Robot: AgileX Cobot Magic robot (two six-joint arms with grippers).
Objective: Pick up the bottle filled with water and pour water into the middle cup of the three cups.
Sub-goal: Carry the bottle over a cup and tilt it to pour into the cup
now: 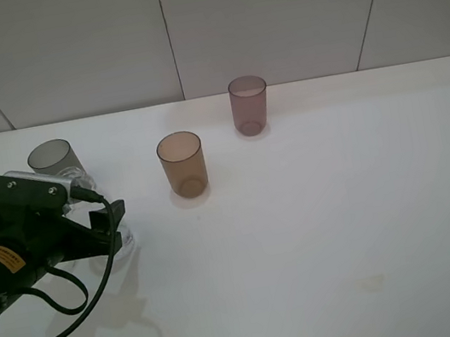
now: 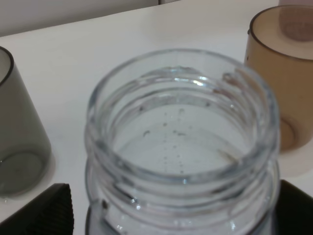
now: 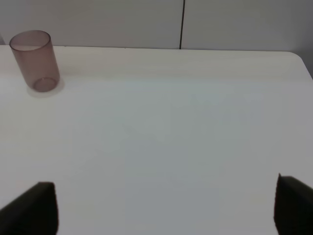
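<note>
Left gripper (image 2: 176, 211) first: two black, finely ribbed fingers (image 2: 46, 210) spread wide, one on each side of the bottle (image 2: 181, 142), and a sliver of white table shows between one finger and the plastic, so the jaws are released and straddling it, not clamped. On the other side the finger sits right against the bottle's edge, and I cannot tell whether it touches. The bottle stands upright between the fingers, mouth uncapped: clear, colourless plastic, a thick round rim, ribbed threads stacked under it, tiny droplets speckling the inside of the neck. From the high camera only a glassy bulge of it peeks out under the black arm with its yellow label and looping cable. Moving outward, just beyond the gripper and off to one side stands the smoky grey tumbler (image 2: 19, 147), translucent, smooth-walled, with a round base. Beyond the other finger is the middle cup (image 2: 281, 83), amber-brown, translucent, straight-sided with a slight taper, upright and well apart from the bottle. Farther out past it, nearer the wall, stands the mauve-purple tumbler (image 1: 249, 105), same shape. All of it rests on a plain, matte white table (image 1: 346, 217). Over on the other arm, the right gripper (image 3: 166, 205) shows dark fingertips (image 3: 29, 208) parted wide over bare tabletop, nothing between them, with the mauve tumbler far ahead.
</note>
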